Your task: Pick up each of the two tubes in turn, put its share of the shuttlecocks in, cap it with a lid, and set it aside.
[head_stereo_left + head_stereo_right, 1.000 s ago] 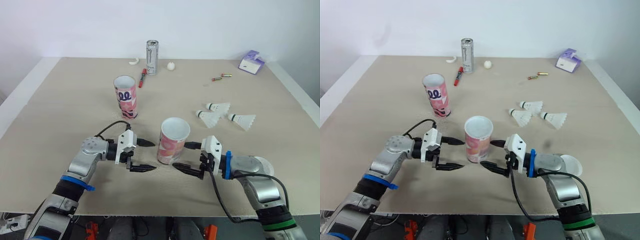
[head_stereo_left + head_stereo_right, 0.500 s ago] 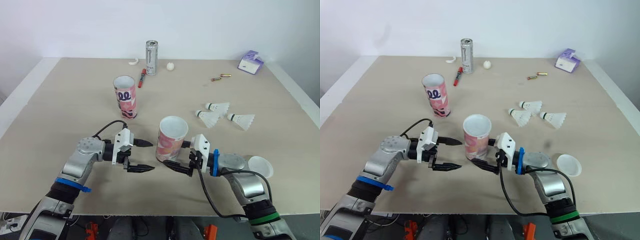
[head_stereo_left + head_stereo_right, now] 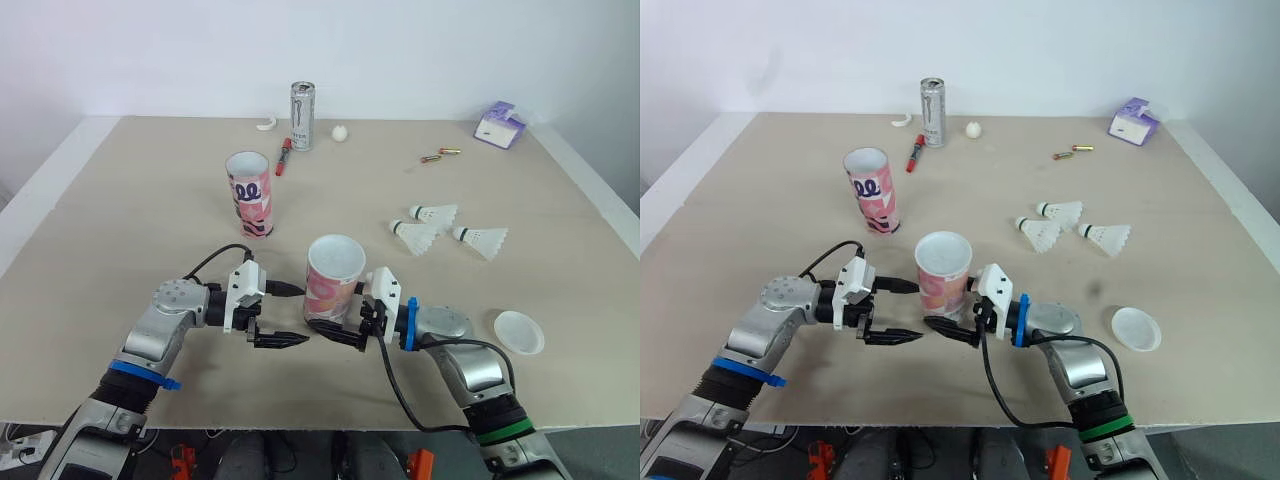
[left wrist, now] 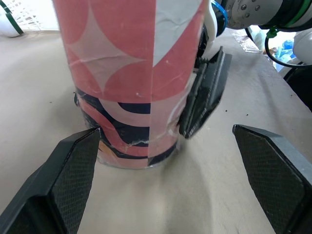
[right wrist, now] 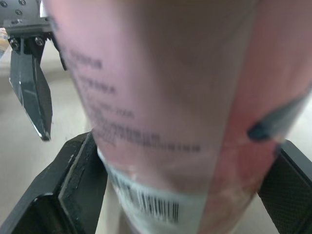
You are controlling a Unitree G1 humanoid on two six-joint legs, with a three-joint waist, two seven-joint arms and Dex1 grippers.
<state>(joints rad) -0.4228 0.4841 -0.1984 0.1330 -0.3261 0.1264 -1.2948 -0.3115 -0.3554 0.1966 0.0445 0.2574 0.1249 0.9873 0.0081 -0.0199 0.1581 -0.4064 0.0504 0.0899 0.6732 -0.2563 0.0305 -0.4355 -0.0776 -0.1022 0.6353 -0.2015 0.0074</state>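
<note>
The near pink patterned tube (image 3: 333, 278) stands open-topped on the table, leaning slightly to the left. My right gripper (image 3: 340, 322) is shut on its base, one finger pressed on each side of the tube (image 5: 185, 112). My left gripper (image 3: 302, 315) is open just left of the tube, and its far fingertip is at the tube's wall (image 4: 131, 83). A second tube (image 3: 250, 193) stands upright farther back on the left. Three shuttlecocks (image 3: 417, 236) lie together at the right. A white lid (image 3: 519, 331) lies at the near right.
A drink can (image 3: 303, 115), a red marker (image 3: 284, 155), a small white ball (image 3: 341, 132) and a white curved piece (image 3: 265, 124) sit along the far edge. A purple box (image 3: 501, 125) and small batteries (image 3: 440, 155) lie at the far right.
My right gripper has moved left and closed around the near tube's base, and the tube has shifted left with it. The white lid is no longer partly hidden by the arm. The left gripper has hardly moved.
</note>
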